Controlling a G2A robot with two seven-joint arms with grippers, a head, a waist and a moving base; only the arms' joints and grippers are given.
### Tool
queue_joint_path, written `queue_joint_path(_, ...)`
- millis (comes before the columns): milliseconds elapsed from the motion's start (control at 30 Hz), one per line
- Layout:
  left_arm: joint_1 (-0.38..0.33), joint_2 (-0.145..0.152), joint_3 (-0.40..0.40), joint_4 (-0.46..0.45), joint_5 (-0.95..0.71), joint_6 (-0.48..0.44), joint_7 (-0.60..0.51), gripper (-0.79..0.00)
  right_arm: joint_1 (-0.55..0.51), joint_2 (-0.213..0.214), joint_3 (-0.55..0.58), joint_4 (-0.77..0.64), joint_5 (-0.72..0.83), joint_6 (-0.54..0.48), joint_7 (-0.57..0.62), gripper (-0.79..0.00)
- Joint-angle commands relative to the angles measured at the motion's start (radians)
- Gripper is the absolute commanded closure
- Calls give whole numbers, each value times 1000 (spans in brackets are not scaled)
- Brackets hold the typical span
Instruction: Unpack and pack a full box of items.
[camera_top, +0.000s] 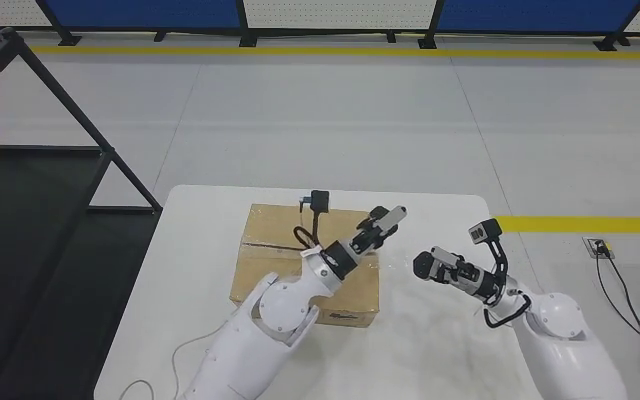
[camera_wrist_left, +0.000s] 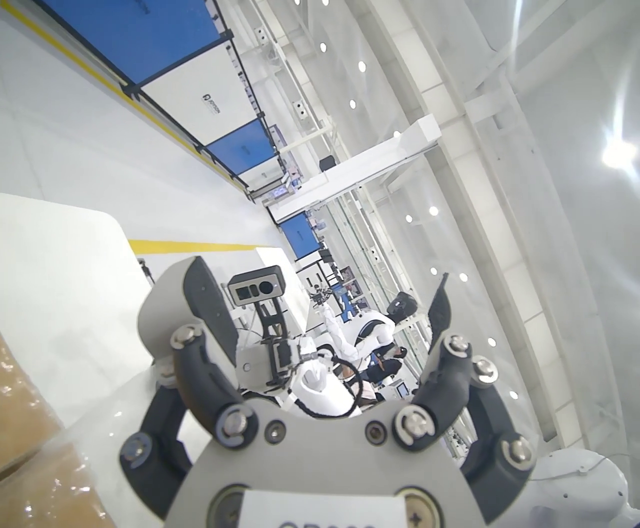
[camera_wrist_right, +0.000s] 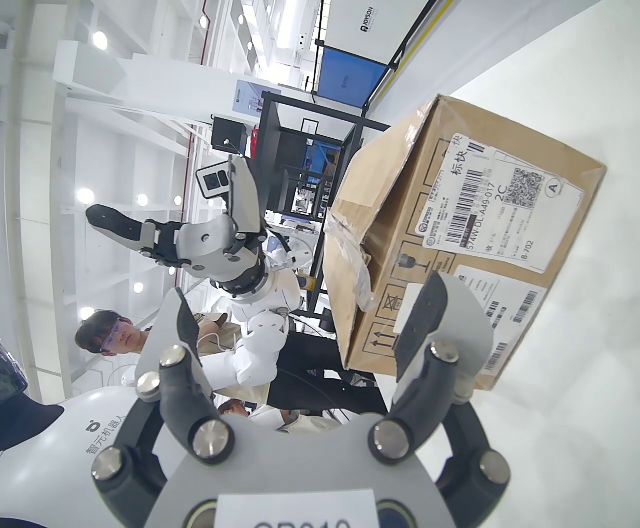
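A closed brown cardboard box (camera_top: 272, 252), taped along its top seam, stands in the middle of the white table (camera_top: 195, 270). White shipping labels cover one side of the box (camera_wrist_right: 465, 210). My left gripper (camera_top: 384, 222) hangs open above the box's right far corner, with nothing between its fingers (camera_wrist_left: 207, 300). A corner of the box (camera_wrist_left: 22, 405) shows beside it. My right gripper (camera_top: 427, 265) is open and empty just right of the box, above the table, facing the labelled side. Beyond the right gripper's fingers (camera_wrist_right: 425, 315), the left gripper (camera_wrist_right: 170, 205) is raised with its jaws spread.
A black metal rack (camera_top: 60, 190) stands off the table's left side. Bare table surface lies to the right of the box (camera_top: 430, 330) and at the left (camera_top: 180, 320). A thin cable (camera_top: 150, 385) trails at the near left edge.
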Motion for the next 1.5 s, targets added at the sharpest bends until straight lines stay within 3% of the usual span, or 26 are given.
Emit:
queue_joint_path(0, 25, 8, -38, -56, -6, -6, -15, -785, -5, 4, 10, -7, -18, -18, 4, -785)
queue_joint_path(167, 125, 43, -182, -232, -17, -25, -102, -785, -25, 21, 36, -46, -157, -135, 35, -785)
queue_joint_path(333, 269, 89, -410, -384, -138, -42, -292, -785, -44, 28, 37, -77, -249, -177, 7, -785)
queue_joint_path(600, 445, 148, -802, -399, -432, -79, -594, -785, -47, 28, 39, -85, -248, -176, -11, -785)
queue_joint_path(733, 519, 166, -916, -369, -565, -65, -732, -785, -85, 33, 67, -164, -233, -246, -71, -785)
queue_joint_path(900, 577, 181, -960, -331, -691, 7, -909, -785, -114, 40, 80, -284, -126, -252, -57, -785)
queue_joint_path(1000, 578, 185, -950, -291, -664, 10, -913, -785, -61, 44, 40, -303, -31, -117, 54, -785)
queue_joint_path(1100, 566, 187, -934, -252, -636, -5, -891, -785, 9, 46, -4, -271, -74, 73, 85, -785)
queue_joint_path(1333, 567, 188, -895, -216, -552, -44, -829, -785, 9, 46, -4, -271, -74, 73, 85, -785)
queue_joint_path(1433, 567, 188, -895, -216, -552, -44, -829, -785, 8, 42, -55, -299, -127, 175, 47, -785)
queue_joint_path(1467, 567, 188, -895, -216, -552, -44, -829, -785, 13, 39, -73, -306, -136, 190, 28, -385)
